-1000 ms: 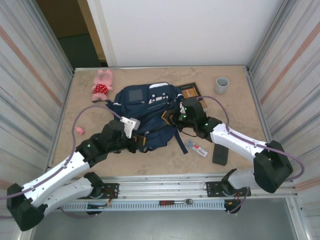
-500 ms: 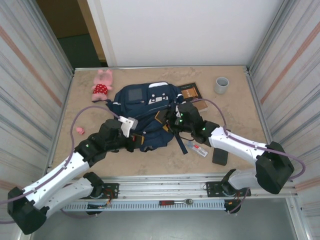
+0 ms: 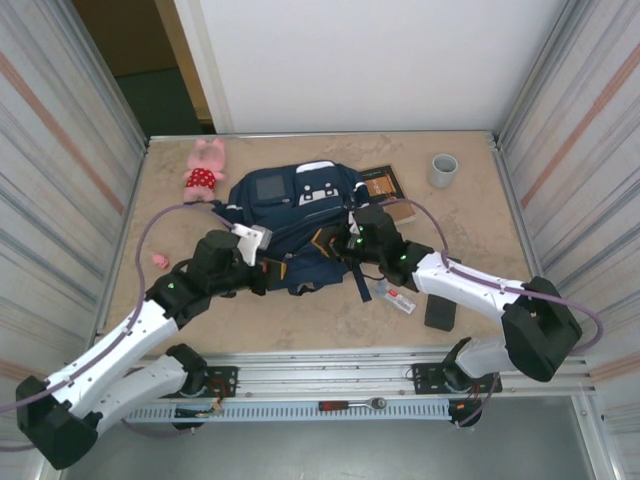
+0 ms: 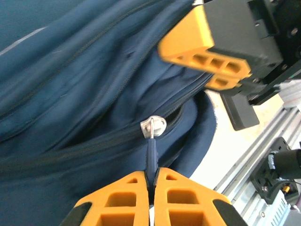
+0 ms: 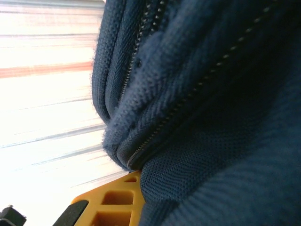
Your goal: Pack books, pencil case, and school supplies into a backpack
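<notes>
Backpack (image 3: 292,205) is laid flat mid-surface (image 3: 480,235), white patches toward the far edge. Left end effector (image 4: 151,173) is clenched on the dark zip pull (image 4: 150,155), which hangs from the silver slider (image 4: 154,126) on the bag's near-left side. Right end effector (image 3: 338,243) is set against the bag's near-right side, closed. In the right wrist view navy fabric is draped over one orange finger (image 5: 110,202), but a pinch on it cannot be confirmed. Dark brown book (image 3: 380,184) and tan book (image 3: 403,211) are seen overlapping just right of the bag. Pack with a red label (image 3: 396,298) and dark grey flat rectangle (image 3: 440,310) are lying on the surface at front right, near each other but apart.
</notes>
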`<move>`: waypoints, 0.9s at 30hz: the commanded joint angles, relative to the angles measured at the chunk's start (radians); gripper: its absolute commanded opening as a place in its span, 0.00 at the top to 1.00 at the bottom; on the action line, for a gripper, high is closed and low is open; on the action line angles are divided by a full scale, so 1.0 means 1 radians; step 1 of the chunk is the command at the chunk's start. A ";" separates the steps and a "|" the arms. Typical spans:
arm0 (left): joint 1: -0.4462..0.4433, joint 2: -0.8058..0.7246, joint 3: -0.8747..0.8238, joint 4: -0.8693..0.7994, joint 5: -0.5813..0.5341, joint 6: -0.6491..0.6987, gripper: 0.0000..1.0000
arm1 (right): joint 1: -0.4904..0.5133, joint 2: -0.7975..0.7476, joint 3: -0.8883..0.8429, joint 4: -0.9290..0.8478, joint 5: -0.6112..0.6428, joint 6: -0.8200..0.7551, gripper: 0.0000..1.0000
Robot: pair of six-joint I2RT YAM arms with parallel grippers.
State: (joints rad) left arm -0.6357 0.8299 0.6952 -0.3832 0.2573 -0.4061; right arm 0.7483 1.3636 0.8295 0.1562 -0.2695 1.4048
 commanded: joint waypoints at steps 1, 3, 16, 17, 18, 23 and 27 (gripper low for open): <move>0.061 -0.069 -0.011 -0.074 -0.053 0.022 1.00 | -0.082 -0.059 0.056 -0.100 -0.106 -0.102 1.00; 0.098 -0.096 -0.024 -0.101 -0.047 0.035 1.00 | -0.138 -0.083 0.061 -0.153 -0.156 -0.136 1.00; 0.134 -0.083 -0.018 0.083 0.163 0.038 1.00 | -0.096 -0.117 0.070 -0.168 -0.040 -0.092 0.46; 0.132 -0.074 -0.010 0.094 0.172 0.036 1.00 | -0.071 -0.115 0.065 -0.153 -0.010 -0.074 0.43; 0.130 -0.067 -0.001 0.106 0.180 0.035 1.00 | -0.043 -0.109 0.059 -0.135 0.031 -0.054 0.41; 0.116 -0.045 0.020 0.154 0.207 0.038 1.00 | 0.059 -0.052 0.056 -0.049 0.135 0.008 0.39; 0.114 -0.042 0.022 0.147 0.199 0.039 1.00 | 0.083 0.004 0.088 -0.046 0.132 0.008 0.49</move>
State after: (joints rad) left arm -0.5129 0.7963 0.6655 -0.3382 0.4011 -0.3679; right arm 0.8154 1.3308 0.8722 0.0586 -0.1730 1.3815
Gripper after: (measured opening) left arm 0.058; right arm 0.541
